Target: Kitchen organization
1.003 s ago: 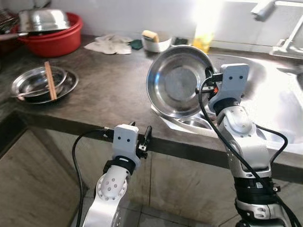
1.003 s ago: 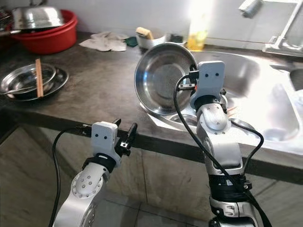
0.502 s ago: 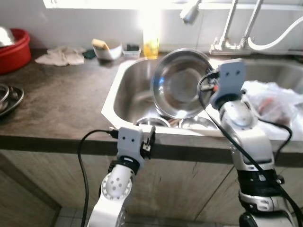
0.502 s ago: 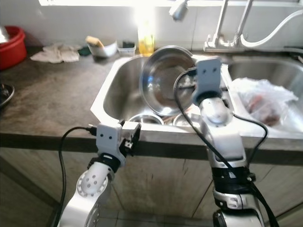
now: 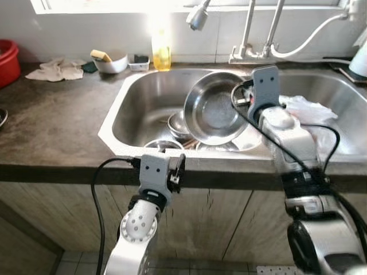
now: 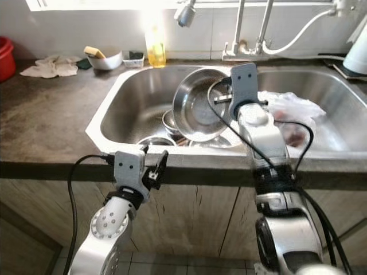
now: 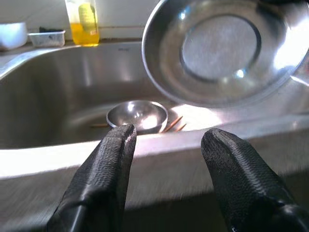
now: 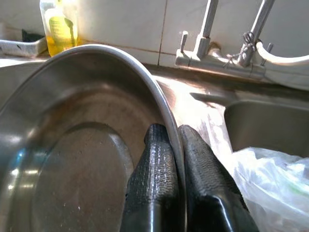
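Observation:
A large steel bowl [image 5: 214, 109] hangs tilted on edge over the left sink basin [image 5: 135, 100]. My right gripper [image 5: 245, 100] is shut on its right rim. In the right wrist view the two fingers [image 8: 153, 159] pinch that rim [image 8: 145, 77] between them. Below the bowl, smaller steel bowls [image 5: 178, 123] lie on the sink floor, one of them in the left wrist view [image 7: 137, 115] beside some chopsticks. My left gripper [image 5: 175, 171] is open and holds nothing, low in front of the counter edge.
A plastic bag [image 5: 307, 109] with food lies in the right basin. Taps [image 5: 252, 34] and a spray head [image 5: 198, 16] stand behind the sink. A yellow soap bottle [image 5: 160, 52], a white bowl with a sponge [image 5: 110, 61], a cloth [image 5: 54, 69] and a red basin [image 5: 6, 57] sit on the counter.
The camera has swung right, from the counter to face the sink. The right gripper has carried the steel bowl along and lowered it over the left basin. The left gripper stays open.

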Tool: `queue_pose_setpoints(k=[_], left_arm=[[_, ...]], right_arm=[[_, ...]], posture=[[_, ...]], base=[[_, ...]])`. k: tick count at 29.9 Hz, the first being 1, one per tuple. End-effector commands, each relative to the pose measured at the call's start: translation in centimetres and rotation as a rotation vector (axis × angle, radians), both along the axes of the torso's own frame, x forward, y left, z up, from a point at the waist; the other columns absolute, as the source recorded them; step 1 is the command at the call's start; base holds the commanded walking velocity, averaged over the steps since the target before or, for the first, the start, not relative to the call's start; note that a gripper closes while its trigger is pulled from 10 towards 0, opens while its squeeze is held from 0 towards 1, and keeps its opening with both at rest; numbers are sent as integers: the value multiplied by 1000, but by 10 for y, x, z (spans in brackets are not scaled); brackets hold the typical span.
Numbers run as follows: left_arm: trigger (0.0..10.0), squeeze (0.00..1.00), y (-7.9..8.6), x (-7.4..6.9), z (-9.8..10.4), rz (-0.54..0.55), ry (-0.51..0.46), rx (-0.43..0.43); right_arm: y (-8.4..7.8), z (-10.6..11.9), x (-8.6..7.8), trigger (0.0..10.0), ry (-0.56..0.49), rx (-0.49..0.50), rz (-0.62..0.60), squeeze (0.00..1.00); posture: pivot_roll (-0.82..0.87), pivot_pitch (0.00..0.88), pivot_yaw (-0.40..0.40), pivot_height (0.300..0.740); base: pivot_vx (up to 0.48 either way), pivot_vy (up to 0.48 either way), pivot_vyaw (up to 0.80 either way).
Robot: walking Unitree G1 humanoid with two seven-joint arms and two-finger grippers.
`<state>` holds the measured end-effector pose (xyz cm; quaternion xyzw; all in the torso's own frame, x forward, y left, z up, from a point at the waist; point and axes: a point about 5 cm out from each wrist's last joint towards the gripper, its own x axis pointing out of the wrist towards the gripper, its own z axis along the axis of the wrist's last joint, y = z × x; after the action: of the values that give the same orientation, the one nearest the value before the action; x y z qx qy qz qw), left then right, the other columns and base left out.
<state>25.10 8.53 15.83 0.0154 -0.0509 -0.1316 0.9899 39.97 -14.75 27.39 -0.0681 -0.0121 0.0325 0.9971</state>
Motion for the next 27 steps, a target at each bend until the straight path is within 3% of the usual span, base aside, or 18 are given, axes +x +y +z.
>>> queue_pose_setpoints(k=[1, 9, 18, 19, 21, 22, 27], left_arm=[[10000, 0, 2, -3, 3, 2, -1, -4], [10000, 0, 1, -17, 7, 9, 15, -23], [10000, 0, 3, -29, 13, 20, 24, -27], [10000, 0, 3, -29, 13, 21, 26, -28], [10000, 0, 3, -30, 13, 22, 29, -29], [10000, 0, 3, -32, 13, 23, 41, -23], [10000, 0, 3, -35, 13, 25, 56, -23]], right_arm=[[0, 14, 6, 10000, -41, 19, 10, 0], [13, 17, 27, 10000, 9, 54, 19, 0], [14, 12, 30, 10000, 41, 65, -2, 0], [14, 10, 31, 10000, 52, 65, 0, 192], [15, 8, 31, 10000, 59, 65, 2, 192], [15, 5, 31, 10000, 64, 93, 7, 1000], [11, 4, 31, 10000, 50, 116, -5, 1000]], posture=[[69, 158, -26, 740], [89, 239, -36, 740], [95, 305, -48, 740], [101, 314, -51, 740], [103, 317, -52, 740], [104, 325, -53, 740], [103, 324, -53, 740]], base=[[0, 0, 0], [0, 0, 0], [0, 0, 0], [0, 0, 0], [0, 0, 0], [0, 0, 0], [0, 0, 0]])
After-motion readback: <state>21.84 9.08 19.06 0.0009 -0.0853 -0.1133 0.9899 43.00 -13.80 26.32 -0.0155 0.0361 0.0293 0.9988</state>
